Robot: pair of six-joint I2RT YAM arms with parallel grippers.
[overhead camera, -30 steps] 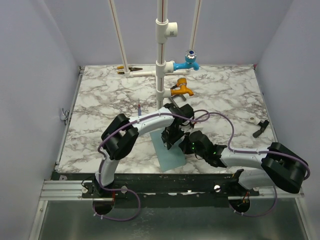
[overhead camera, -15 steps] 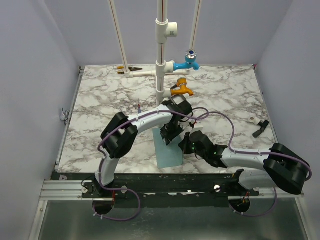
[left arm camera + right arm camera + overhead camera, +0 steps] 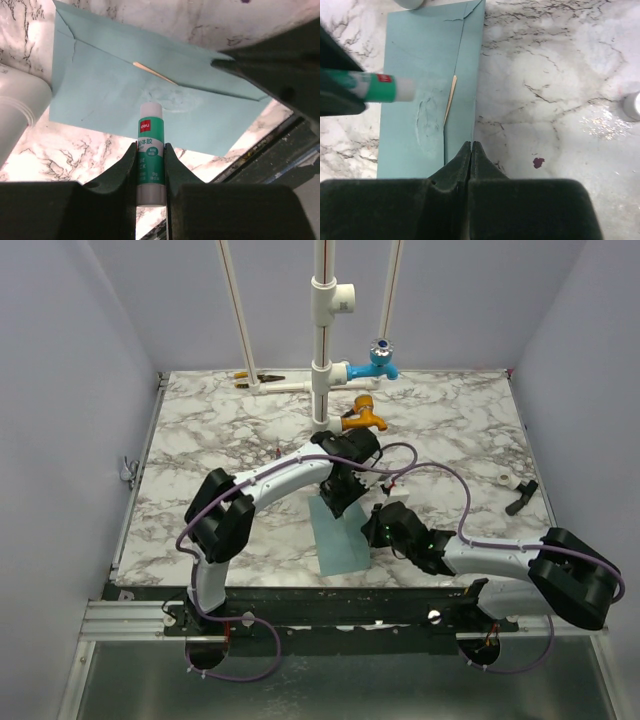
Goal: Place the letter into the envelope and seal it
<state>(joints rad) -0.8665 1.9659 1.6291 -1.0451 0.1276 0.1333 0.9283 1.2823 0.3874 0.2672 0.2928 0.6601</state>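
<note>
Clutter near the envelope [image 3: 338, 540]?
White pipe stand [image 3: 321, 340] with blue tap [image 3: 380, 362] and orange tap [image 3: 362, 418] behind it. Black tool [image 3: 522, 497] and white roll [image 3: 505, 479] lie far right on the marble counter [image 3: 200, 430], with lilac walls [image 3: 60, 390] around.
Hands?
Left hand [image 3: 150, 146] pinches a glue stick [image 3: 150, 165] over the envelope; right hand [image 3: 470, 146] is closed on the envelope's edge.
Letter [image 3: 155, 73]?
Only a tan sliver shows at the flap.

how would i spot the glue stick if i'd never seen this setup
Find the marble table, then the teal envelope lying near its front edge. The left gripper hangs over it, jaws shut on the glue stick. It is a small white tube with a green label, set between plain black fingers.
</note>
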